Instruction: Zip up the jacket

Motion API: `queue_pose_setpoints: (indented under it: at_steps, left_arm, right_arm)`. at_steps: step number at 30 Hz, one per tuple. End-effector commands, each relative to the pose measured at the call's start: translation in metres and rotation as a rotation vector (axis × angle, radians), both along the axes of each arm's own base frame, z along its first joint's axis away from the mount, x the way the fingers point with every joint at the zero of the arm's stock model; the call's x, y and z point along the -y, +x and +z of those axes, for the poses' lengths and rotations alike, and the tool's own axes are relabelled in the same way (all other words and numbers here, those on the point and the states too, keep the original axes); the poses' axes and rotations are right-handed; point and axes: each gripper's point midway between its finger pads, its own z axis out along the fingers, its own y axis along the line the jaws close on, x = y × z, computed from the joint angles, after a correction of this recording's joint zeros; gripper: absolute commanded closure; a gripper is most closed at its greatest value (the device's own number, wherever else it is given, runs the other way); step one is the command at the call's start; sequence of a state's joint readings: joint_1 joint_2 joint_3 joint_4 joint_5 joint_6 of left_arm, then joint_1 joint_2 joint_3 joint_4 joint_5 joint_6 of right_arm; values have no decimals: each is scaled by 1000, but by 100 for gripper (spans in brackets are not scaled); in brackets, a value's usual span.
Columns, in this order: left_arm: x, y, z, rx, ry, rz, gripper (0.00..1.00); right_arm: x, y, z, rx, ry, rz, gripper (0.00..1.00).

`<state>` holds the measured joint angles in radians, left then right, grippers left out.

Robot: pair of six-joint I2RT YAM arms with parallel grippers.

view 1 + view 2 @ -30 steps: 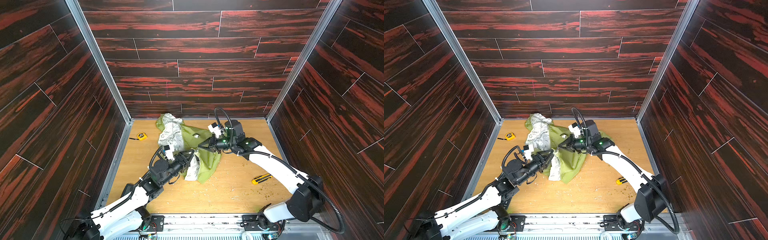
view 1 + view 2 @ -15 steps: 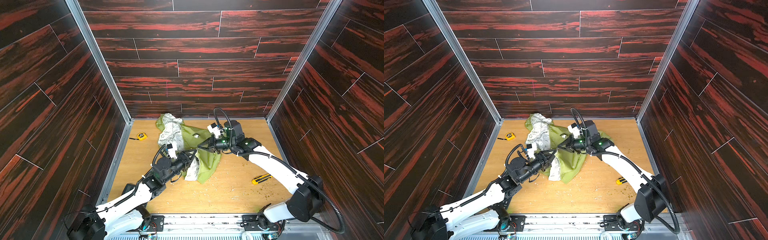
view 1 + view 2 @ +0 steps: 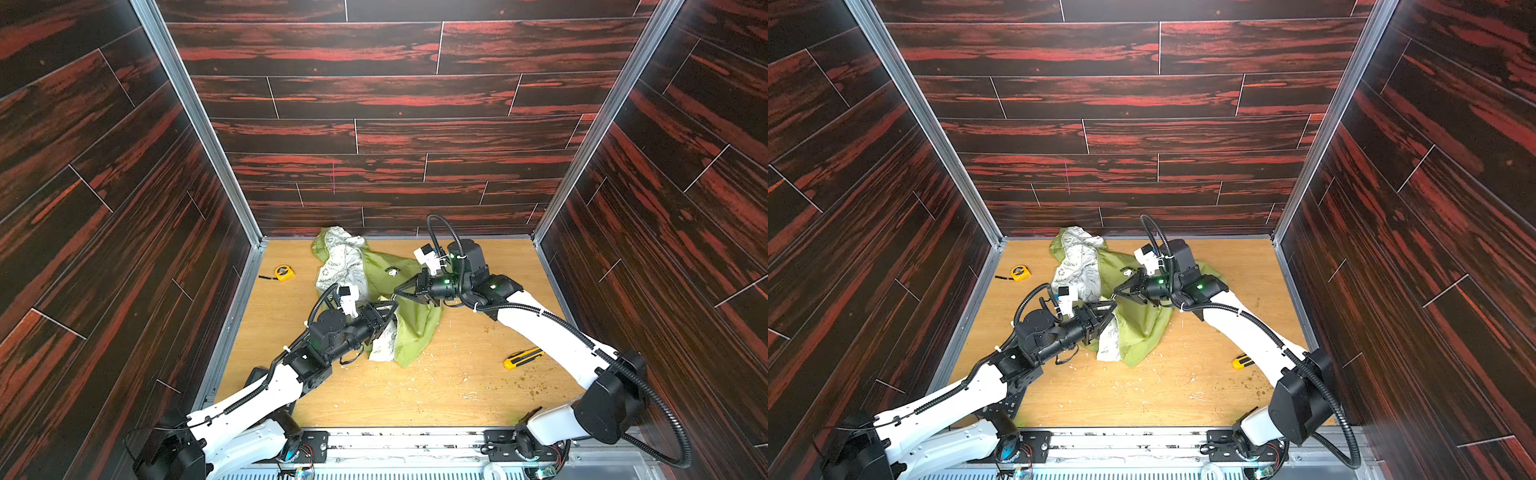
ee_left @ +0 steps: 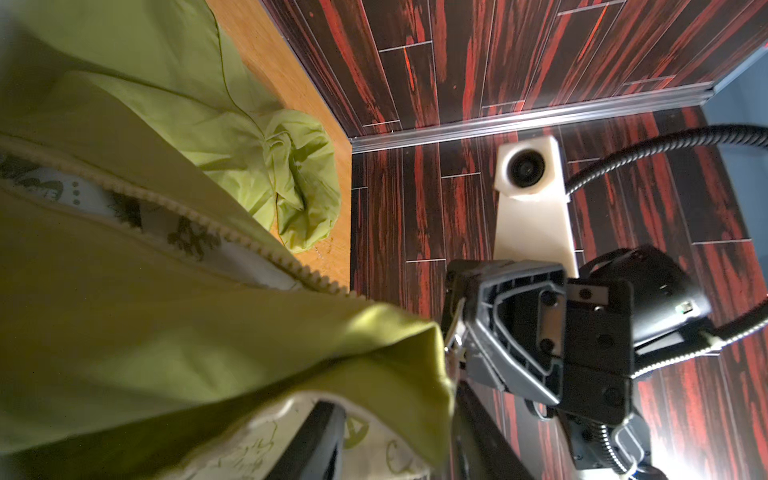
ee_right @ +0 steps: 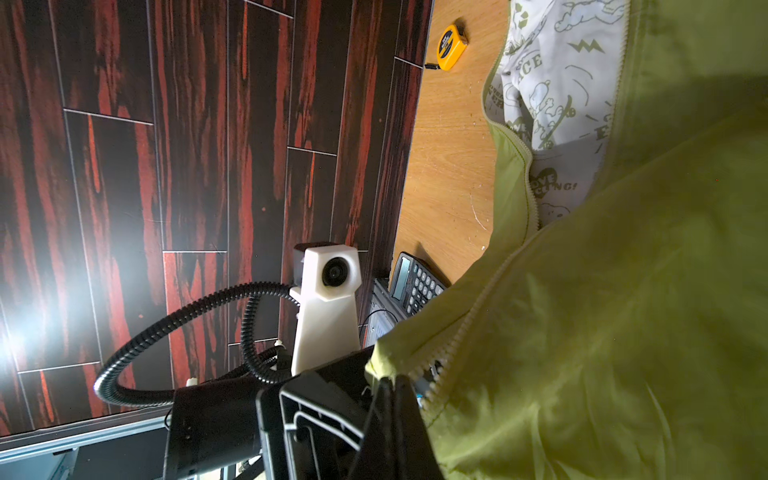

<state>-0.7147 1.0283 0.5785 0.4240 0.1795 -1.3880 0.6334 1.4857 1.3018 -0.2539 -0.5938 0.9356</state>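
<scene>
The jacket (image 3: 415, 328) lies crumpled on the table (image 3: 415, 395), below and beyond the two pincers. One corner of its front edge is held up off the wood where their tips nearly meet. The right pincer (image 3: 398, 291) is pressed together on that corner. In its wrist view the fingertips (image 5: 390, 399) pinch the green hem right beside the end of the zipper teeth (image 5: 465, 332). The left pincer (image 3: 386, 309), just beside it, has its jaws partly spread, with cloth and printed lining draped between the fingers (image 4: 316, 432). Whether it truly clamps the cloth I cannot tell.

This is thin, limp shell fabric (windbreaker stuff, likely slick). I judge it to be nearly weightless and without stiffness, so it will fold, sag and slide out of a shallow pinch. The sensible holds are the firmer parts. One is the stitched tape close to the teeth. The other is the small metal piece (image 4: 455, 338) at the right pincer's tips, which looks like the slider but is too blurred to be sure. Away from the pincers the two rows gape apart, so the tape wants holding taut or the cloth will bunch rather than mesh.
</scene>
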Motion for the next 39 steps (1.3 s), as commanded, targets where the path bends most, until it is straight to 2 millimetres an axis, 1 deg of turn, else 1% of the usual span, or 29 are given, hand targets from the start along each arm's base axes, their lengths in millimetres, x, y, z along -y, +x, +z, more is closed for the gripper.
queue_pose_setpoints:
  at_steps: [1, 3, 5, 7, 8, 10, 12, 17, 20, 25, 29, 32, 34, 35, 36, 37, 39]
  left_arm:
    - [4, -2, 2, 17, 19, -20, 63]
    - [2, -1, 2, 16, 9, -13, 72]
    - [2, -3, 2, 20, 3, -13, 77]
    - [0, -3, 1, 19, 4, -8, 87]
    - [-1, -4, 0, 19, 2, -4, 90]
    - [-4, -5, -1, 19, 1, 5, 100]
    - [-8, -6, -1, 21, -2, 22, 100]
    - [-20, -11, -3, 23, -4, 53, 100]
    - [-26, -14, -8, 17, 2, 67, 100]
    - [-34, -20, -11, 16, -16, 84, 100]
    - [-43, -24, -13, 15, -23, 107, 100]
    - [-50, -26, -14, 14, -24, 130, 100]
    - [-53, -25, -14, 10, -26, 146, 79]
    - [-54, -25, -13, 10, -27, 150, 70]
    - [-54, -24, -12, 12, -28, 156, 63]
    - [-54, -23, -11, 15, -29, 158, 59]
    - [-54, -22, -8, 21, -29, 162, 56]
  right_arm:
    - [-2, -1, 14, 18, 19, -4, 100]
    - [-2, 0, 12, 18, 15, -7, 100]
    - [-2, 0, 11, 15, 14, -8, 100]
    - [-2, 1, 11, 15, 13, -9, 100]
    - [-2, 1, 11, 17, 13, -11, 100]
    - [-2, 2, 11, 23, 10, -16, 100]
    - [-2, 3, 8, 26, 0, -22, 100]
    - [-1, 5, -12, 62, -52, -52, 100]
    - [-3, 6, -22, 98, -65, -73, 100]
    - [-2, 13, -38, 96, -74, -127, 100]
    - [-4, 17, -43, 91, -75, -133, 100]
    - [-8, 15, -37, 99, -61, -115, 100]
    - [-10, 13, -34, 109, -57, -103, 100]
    - [-11, 11, -32, 110, -54, -96, 100]
    - [-12, 10, -32, 108, -52, -90, 100]
    - [-13, 8, -32, 104, -51, -82, 100]
    - [-15, 5, -32, 101, -48, -73, 100]
